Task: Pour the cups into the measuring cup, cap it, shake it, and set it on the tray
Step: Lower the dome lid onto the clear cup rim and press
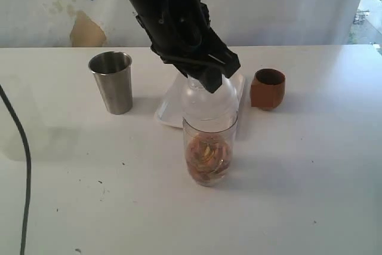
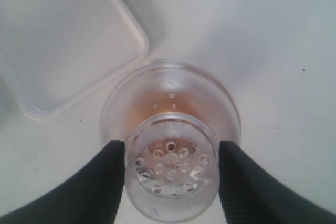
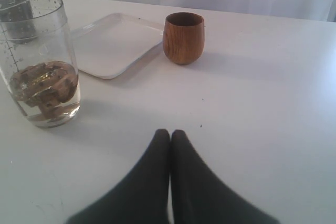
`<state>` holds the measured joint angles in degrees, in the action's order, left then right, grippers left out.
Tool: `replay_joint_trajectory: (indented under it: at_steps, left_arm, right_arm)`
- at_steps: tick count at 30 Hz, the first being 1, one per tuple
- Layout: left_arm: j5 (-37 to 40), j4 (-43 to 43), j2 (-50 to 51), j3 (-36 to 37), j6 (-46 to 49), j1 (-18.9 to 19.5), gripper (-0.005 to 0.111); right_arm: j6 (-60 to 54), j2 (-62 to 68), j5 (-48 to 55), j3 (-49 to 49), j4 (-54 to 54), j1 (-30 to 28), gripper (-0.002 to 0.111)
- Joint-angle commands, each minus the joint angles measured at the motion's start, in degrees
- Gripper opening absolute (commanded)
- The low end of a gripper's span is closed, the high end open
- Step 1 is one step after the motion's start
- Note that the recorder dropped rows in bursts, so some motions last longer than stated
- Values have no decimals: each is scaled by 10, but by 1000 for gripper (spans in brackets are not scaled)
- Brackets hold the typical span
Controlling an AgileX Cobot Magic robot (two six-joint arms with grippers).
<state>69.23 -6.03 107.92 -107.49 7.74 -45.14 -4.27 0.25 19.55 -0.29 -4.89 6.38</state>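
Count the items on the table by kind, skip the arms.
steel tumbler: 1
wooden cup: 1
clear measuring cup: 1
perforated lid on top of it: 1
white tray: 1
Total: 5

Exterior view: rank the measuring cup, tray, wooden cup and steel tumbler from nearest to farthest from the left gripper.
1. measuring cup, directly beneath the left gripper
2. tray, just behind it
3. wooden cup, to the right
4. steel tumbler, far left
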Motion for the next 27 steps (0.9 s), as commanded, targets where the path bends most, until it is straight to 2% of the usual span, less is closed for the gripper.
replay_joint_trajectory:
  at_steps: [1, 15, 18, 24, 27]
  left_arm:
    - [6, -10, 16, -3, -2, -3, 0]
    - [-13, -14, 24, -3, 0, -3, 1]
    - [-13, -14, 24, -3, 0, -3, 13]
    - [-13, -14, 24, -3, 0, -3, 50]
    - [-17, -14, 24, -6, 0, -3, 58]
  right_arm:
    - [0, -2, 0, 3, 2, -2, 0]
    - [0, -2, 0, 3, 2, -2, 0]
    - [0, -2, 0, 3, 2, -2, 0]
    - [0, -2, 0, 3, 2, -2, 0]
    - [0, -2, 0, 3, 2, -2, 0]
